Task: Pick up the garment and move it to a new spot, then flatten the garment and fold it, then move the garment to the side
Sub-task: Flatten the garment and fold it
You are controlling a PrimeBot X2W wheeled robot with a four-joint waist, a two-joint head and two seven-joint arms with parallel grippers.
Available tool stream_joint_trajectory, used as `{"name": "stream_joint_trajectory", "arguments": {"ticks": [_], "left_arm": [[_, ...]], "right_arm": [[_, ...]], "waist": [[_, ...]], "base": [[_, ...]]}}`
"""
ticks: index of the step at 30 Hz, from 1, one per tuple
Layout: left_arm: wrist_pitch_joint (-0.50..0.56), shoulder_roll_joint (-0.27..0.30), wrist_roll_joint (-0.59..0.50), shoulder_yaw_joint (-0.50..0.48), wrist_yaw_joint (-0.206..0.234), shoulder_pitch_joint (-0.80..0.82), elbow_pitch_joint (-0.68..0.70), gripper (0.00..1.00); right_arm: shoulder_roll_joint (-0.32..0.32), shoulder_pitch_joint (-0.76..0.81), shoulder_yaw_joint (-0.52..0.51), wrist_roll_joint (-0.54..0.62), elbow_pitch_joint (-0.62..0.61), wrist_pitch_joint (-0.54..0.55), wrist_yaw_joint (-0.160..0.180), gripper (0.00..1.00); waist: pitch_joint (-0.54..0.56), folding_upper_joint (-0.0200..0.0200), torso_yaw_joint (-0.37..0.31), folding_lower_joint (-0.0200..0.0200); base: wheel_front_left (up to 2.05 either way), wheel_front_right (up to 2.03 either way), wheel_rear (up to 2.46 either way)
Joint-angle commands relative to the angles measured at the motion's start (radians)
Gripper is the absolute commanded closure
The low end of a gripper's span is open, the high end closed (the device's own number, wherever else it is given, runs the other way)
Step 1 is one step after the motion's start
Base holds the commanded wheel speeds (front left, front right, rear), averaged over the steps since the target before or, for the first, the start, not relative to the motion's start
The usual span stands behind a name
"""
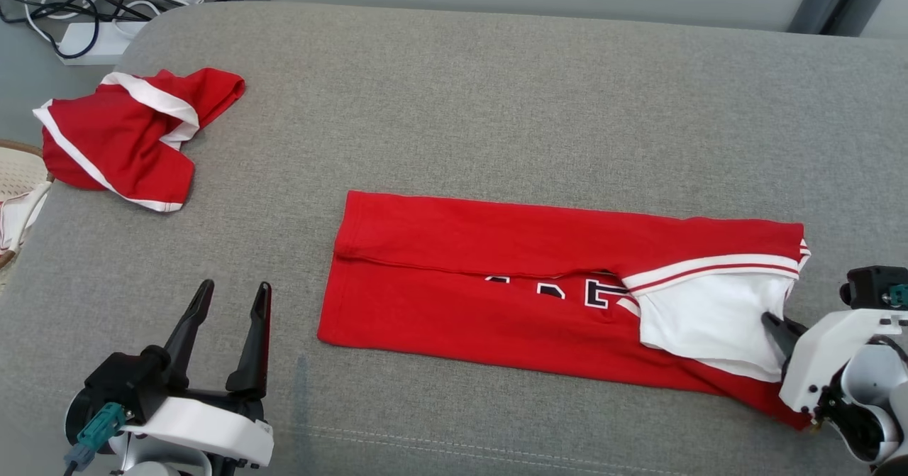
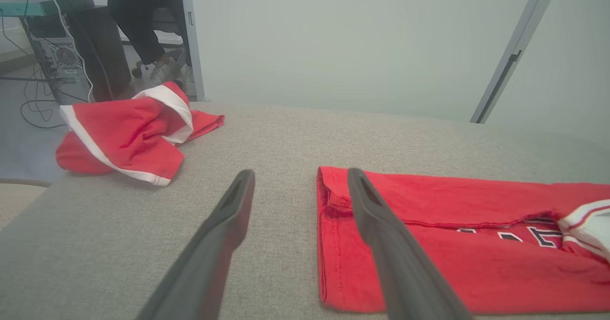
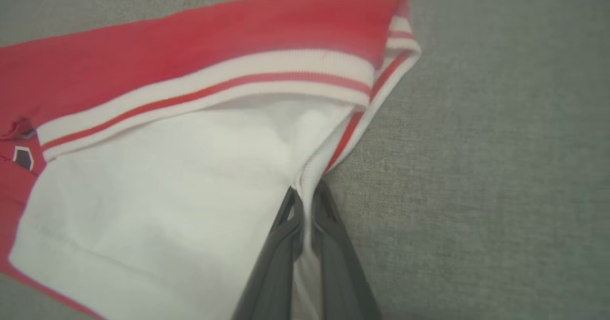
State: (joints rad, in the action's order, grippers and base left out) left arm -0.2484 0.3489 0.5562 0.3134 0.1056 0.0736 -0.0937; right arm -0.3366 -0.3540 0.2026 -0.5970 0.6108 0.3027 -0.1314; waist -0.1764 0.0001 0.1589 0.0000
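Observation:
A red jersey [image 1: 496,291] with white sleeve and black lettering lies folded into a long strip across the middle of the grey cushion [image 1: 454,107]. My right gripper [image 1: 777,330] is at its right end, shut on the white sleeve [image 3: 157,191], with a thin fold of cloth pinched between the fingers [image 3: 329,234]. My left gripper [image 1: 230,299] stands open at the lower left, just left of the jersey's left edge [image 2: 329,243] and apart from it. Nothing sits between its fingers [image 2: 224,234].
A second red garment with white bands [image 1: 135,135] lies crumpled at the cushion's far left corner. Cables and a power strip [image 1: 99,36] lie on the floor beyond it. A basket rim [image 1: 18,178] shows at the left edge. A seated person's legs [image 2: 138,24] appear far back.

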Motion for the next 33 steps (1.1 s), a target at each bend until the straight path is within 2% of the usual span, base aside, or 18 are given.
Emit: {"name": "stream_joint_trajectory", "arguments": {"ticks": [1, 9, 14, 19, 22, 26, 27, 33], "left_arm": [[-0.013, 0.018, -0.007, -0.044, -0.006, 0.047, 0.022, 0.00], [-0.013, 0.012, -0.011, -0.053, -0.009, 0.045, 0.026, 0.00], [-0.013, 0.010, -0.012, -0.062, -0.011, 0.036, 0.025, 0.00], [-0.012, 0.018, -0.017, -0.058, -0.016, 0.034, 0.026, 0.00], [-0.007, 0.022, -0.019, -0.053, -0.017, 0.039, 0.034, 0.00], [0.001, 0.026, -0.018, -0.047, -0.018, 0.044, 0.041, 0.00], [0.005, 0.026, -0.017, -0.044, -0.019, 0.048, 0.043, 0.00], [0.009, 0.021, -0.016, -0.026, -0.030, 0.063, 0.034, 0.00]], "right_arm": [[-0.043, 0.010, -0.006, -0.011, 0.012, -0.025, 0.001, 1.00], [-0.127, 0.040, -0.145, -0.013, 0.049, -0.096, 0.001, 1.00], [-0.146, 0.039, -0.163, 0.014, -0.009, -0.145, 0.001, 1.00], [-0.102, 0.011, -0.075, 0.074, -0.231, -0.152, 0.001, 1.00], [-0.063, 0.008, -0.002, 0.124, -0.396, -0.116, 0.001, 1.00], [0.007, -0.001, 0.114, 0.168, -0.544, -0.051, 0.001, 1.00], [0.051, -0.015, 0.175, 0.170, -0.569, -0.030, 0.001, 1.00], [0.179, -0.074, 0.320, 0.192, -0.473, -0.037, 0.001, 1.00]], "waist": [[-0.001, -0.0001, -0.006, 0.0000], [-0.004, -0.0001, -0.026, 0.0000], [0.001, -0.0001, -0.057, 0.0000], [0.015, -0.0001, -0.088, 0.0000], [0.019, -0.0001, -0.096, 0.0000], [0.020, -0.0001, -0.100, 0.0000], [0.020, -0.0001, -0.097, 0.0000], [0.020, -0.0001, -0.055, 0.0000]], "base": [[0.00, 0.00, 0.00], [0.00, 0.00, 0.00], [0.00, 0.00, 0.00], [0.00, 0.00, 0.00], [0.00, 0.00, 0.00], [0.00, 0.00, 0.00], [0.00, 0.00, 0.00], [0.00, 0.00, 0.00]]}}
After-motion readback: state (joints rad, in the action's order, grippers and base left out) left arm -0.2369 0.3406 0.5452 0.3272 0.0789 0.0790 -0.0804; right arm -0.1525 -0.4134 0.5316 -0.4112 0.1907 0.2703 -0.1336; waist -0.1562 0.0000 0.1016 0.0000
